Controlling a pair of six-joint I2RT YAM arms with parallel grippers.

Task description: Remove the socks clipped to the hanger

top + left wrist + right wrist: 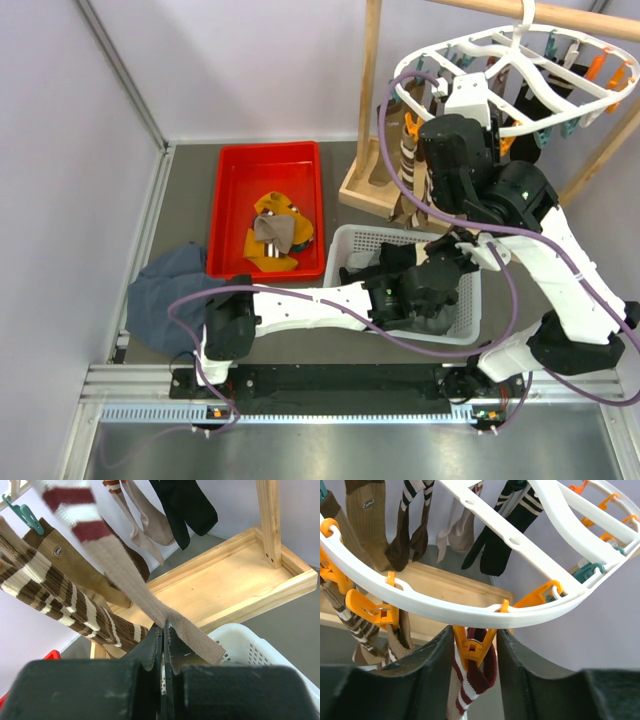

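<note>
Left gripper (163,632) fingers are clenched on the toe of a beige sock (125,575) with a maroon-and-white cuff, just above the white basket (265,652) by the table's near edge. Right gripper (475,642) is spread, one finger on either side of an orange clip (474,647) on the hanger (445,611) rim, above the far right corner; whether the fingers touch the clip is not discernible. Judgement: this clip likely holds the same sock, so squeeze its wings squarely before the left arm pulls, or the frame will tilt. Other socks (60,600) and the wooden rack (235,585) stand just beside; open room lies downward, toward the basket.
</note>
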